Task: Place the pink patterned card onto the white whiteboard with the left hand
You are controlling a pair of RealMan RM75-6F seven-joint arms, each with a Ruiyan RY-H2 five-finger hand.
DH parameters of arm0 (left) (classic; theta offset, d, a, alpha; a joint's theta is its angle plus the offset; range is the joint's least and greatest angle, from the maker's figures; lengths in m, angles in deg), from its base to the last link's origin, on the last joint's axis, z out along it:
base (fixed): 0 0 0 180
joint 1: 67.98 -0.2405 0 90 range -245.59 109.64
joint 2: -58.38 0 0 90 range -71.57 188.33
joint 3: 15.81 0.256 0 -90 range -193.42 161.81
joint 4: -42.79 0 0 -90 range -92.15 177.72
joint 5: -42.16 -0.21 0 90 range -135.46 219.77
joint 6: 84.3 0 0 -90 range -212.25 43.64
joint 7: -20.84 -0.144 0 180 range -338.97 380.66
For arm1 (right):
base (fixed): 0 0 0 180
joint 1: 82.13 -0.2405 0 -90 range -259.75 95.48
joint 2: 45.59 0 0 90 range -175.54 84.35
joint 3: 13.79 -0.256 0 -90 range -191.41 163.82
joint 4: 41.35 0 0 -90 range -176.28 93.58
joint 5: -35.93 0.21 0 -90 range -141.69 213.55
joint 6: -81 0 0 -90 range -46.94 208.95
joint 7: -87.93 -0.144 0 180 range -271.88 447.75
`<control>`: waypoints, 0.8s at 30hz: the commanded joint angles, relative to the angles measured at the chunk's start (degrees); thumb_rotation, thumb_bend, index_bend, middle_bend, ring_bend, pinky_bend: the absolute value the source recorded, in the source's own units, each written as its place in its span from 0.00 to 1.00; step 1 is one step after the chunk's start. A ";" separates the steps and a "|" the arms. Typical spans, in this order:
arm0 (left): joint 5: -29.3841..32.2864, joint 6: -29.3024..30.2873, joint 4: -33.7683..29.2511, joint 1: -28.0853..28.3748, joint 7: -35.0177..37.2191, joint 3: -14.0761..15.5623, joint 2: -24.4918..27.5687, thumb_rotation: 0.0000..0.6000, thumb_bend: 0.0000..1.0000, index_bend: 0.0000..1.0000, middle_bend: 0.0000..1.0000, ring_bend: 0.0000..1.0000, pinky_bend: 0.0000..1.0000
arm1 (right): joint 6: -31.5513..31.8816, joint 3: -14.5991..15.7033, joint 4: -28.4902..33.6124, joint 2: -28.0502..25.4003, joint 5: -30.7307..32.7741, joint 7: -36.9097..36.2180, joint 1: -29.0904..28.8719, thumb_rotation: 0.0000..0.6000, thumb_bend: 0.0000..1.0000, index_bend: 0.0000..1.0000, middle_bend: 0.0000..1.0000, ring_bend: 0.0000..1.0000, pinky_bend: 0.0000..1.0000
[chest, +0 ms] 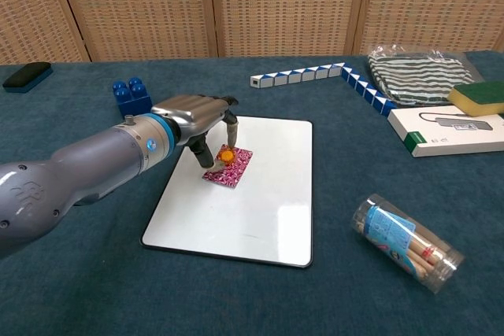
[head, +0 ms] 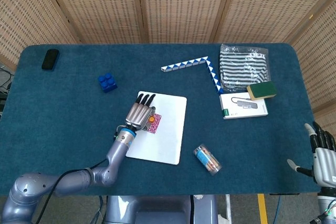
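Card: the pink patterned card [chest: 230, 168] lies flat on the white whiteboard [chest: 260, 202], in its upper left part; its long axis runs roughly along the board's long side, tilted slightly; its near-left part is hidden under the left hand
Whiteboard: rests flat on the blue bench [head: 63, 114], long axis running away from the robot and leaning a little to the right
Left hand: the left hand [head: 140, 114] is palm-down over the card; its fingers [chest: 231, 120] curl downward around a small orange disc at the card's surface; they are setting the disc down on the card
Right hand: the right hand [head: 321, 157] is at the bench's near right corner, fingers apart, holding nothing
Writing: the white box [head: 244, 105] with a green edge bears a printed picture; its text is too small to read
Containers: a clear tube [chest: 405, 242] with a blue label lies on its side right of the whiteboard, holding stick-like pieces; a clear bag [head: 243, 67] holds striped fabric
Others: green sponge [head: 261, 90] on the box; blue brick [head: 107, 82]; blue-and-white folding ruler [head: 191, 65]; black eraser [head: 50, 59]
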State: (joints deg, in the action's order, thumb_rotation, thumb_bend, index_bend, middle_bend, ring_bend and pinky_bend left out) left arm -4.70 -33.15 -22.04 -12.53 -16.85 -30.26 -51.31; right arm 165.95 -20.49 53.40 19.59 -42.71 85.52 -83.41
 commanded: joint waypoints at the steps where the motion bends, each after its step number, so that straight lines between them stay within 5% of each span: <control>1: 0.37 -0.31 -0.27 0.06 0.04 -0.03 0.07 1.00 0.16 0.01 0.00 0.00 0.00 | 0.06 0.01 0.00 0.03 -0.01 0.05 0.03 1.00 0.00 0.00 0.00 0.00 0.00; 12: -5.18 7.15 -10.74 -2.86 2.16 -0.22 6.72 1.00 0.13 0.00 0.00 0.00 0.00 | 0.26 -0.04 -0.15 0.13 0.16 0.01 0.19 1.00 0.00 0.00 0.00 0.00 0.00; 19: -13.66 19.80 -30.23 -13.67 6.32 3.10 25.19 1.00 0.01 0.00 0.00 0.00 0.00 | 0.64 -0.03 -0.18 0.29 0.01 0.50 0.31 1.00 0.00 0.00 0.00 0.00 0.00; 24: -18.66 26.97 -34.80 -22.88 13.81 7.68 35.15 1.00 0.00 0.00 0.00 0.00 0.00 | 1.06 -0.07 -0.13 0.56 -0.04 1.46 0.37 1.00 0.00 0.00 0.00 0.00 0.00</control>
State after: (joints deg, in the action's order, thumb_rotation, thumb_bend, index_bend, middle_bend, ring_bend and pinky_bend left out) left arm -18.80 -12.14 -52.72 -28.65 -8.73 -26.23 -22.61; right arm 166.95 -20.54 53.26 20.10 -42.75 86.89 -83.05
